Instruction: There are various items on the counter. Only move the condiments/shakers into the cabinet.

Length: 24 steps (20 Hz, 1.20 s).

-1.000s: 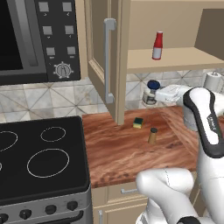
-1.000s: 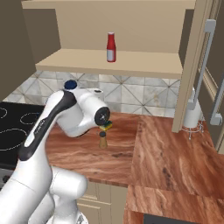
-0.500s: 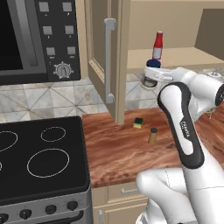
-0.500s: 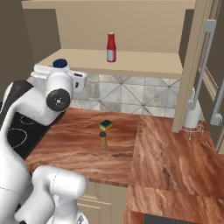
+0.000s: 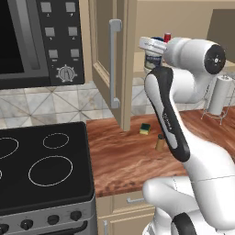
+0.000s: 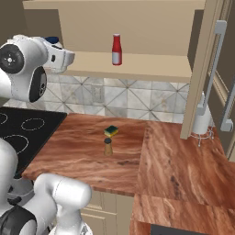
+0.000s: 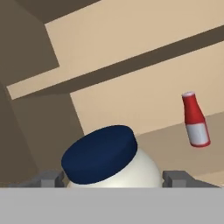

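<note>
Up it goes: the arm has swung from low over the worktop [image 6: 137,156] to shelf height, carrying the white jar [image 7: 114,168] with it. Open cabinet [image 6: 137,64] dead ahead, red bottle [image 6: 116,49] already standing on its shelf. Pincer [image 7: 114,178] closed on the jar, a fingertip [image 7: 46,178] at each side, blue lid on top. I'd say one is shelved and one is about to be. Tan shaker [image 6: 108,146] waits on the worktop beside the sponge [image 6: 110,131].
</note>
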{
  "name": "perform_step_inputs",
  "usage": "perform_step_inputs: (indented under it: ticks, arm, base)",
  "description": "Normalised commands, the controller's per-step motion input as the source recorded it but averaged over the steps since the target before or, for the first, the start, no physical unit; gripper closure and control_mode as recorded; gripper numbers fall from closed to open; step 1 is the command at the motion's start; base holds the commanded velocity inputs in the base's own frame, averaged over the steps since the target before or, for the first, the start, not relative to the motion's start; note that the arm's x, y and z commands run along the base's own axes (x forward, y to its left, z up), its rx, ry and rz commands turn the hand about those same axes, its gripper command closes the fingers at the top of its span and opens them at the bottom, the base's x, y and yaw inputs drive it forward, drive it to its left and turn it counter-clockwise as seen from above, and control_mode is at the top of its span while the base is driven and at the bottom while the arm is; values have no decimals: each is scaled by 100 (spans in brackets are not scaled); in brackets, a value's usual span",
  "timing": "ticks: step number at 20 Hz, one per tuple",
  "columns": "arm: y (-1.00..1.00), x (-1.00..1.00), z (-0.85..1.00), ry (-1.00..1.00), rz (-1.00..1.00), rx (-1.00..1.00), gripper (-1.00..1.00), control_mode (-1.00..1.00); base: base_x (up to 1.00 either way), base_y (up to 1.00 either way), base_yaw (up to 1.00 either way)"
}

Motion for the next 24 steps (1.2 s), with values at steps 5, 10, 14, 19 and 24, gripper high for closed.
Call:
perform_step_inputs:
  ticks: [5, 10, 14, 19, 24]
  arm:
    - [-15, 12, 0, 6, -1, 11, 100, -100]
    - [-7, 0, 0, 1, -1, 7, 100, -100]
    - [0, 13, 0, 0, -2, 0, 100, -100]
    - [0, 36, -3, 0, -6, -1, 100, -100]
    - [0, 39, -6, 0, -6, -1, 100, -100]
  base:
    - [0, 0, 0]
    - [0, 0, 0]
    - [0, 0, 0]
    - [0, 0, 0]
    - [0, 0, 0]
